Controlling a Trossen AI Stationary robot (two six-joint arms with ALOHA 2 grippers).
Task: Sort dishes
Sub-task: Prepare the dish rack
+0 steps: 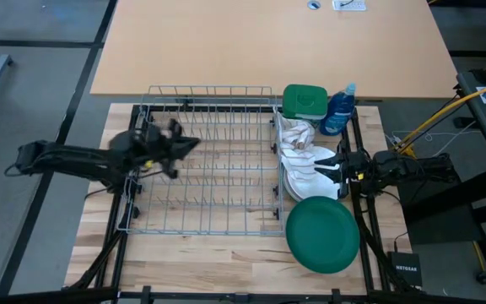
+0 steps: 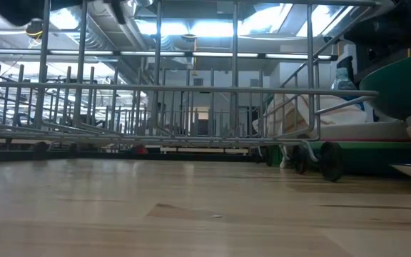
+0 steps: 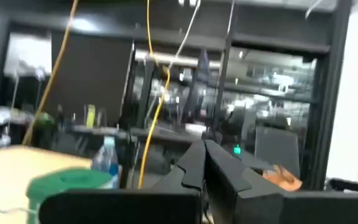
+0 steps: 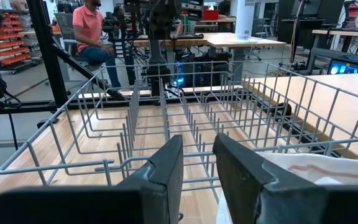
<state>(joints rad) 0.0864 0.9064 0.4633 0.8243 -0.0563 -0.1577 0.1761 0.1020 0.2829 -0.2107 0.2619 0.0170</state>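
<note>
Seen from above, the left gripper (image 1: 194,143), fingers pressed together and empty, hovers over the wire dish rack (image 1: 209,160). At the rack's three o'clock, the right gripper (image 1: 326,163) stands part-open above stacked white plates (image 1: 298,179). A dark green plate (image 1: 323,234) lies at five o'clock.

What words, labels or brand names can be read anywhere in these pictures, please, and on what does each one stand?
"NETGEAR": white letters on the small black box at the table's near right corner, high view.
Label on the blue bottle: too small to read.
White paper on the far desk: print too small to read.
</note>
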